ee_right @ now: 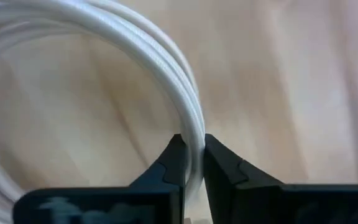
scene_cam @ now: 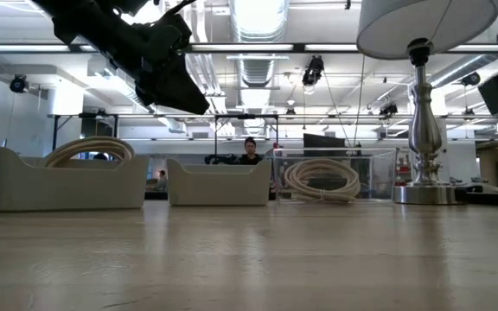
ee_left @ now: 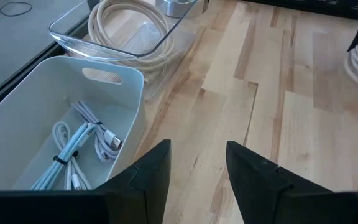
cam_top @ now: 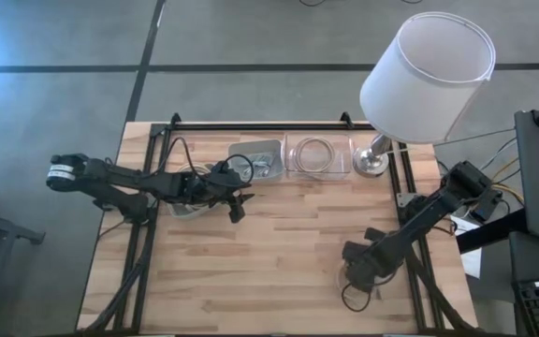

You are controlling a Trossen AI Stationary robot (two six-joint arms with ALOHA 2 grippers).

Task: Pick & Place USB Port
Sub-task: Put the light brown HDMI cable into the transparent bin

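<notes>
USB cable (ee_right: 166, 87) sits pinched between the right end effector (ee_right: 191, 163) fingers on the bench (left end effector (ee_left: 197, 171) open, empty); its loose coil could snag when lifted.

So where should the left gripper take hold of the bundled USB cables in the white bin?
Judging from the left wrist view, grip the USB cable bundle at its tied middle, coming straight down through the white bin's open top. The walls block any side approach. The left gripper is open, beside the bin.
</notes>
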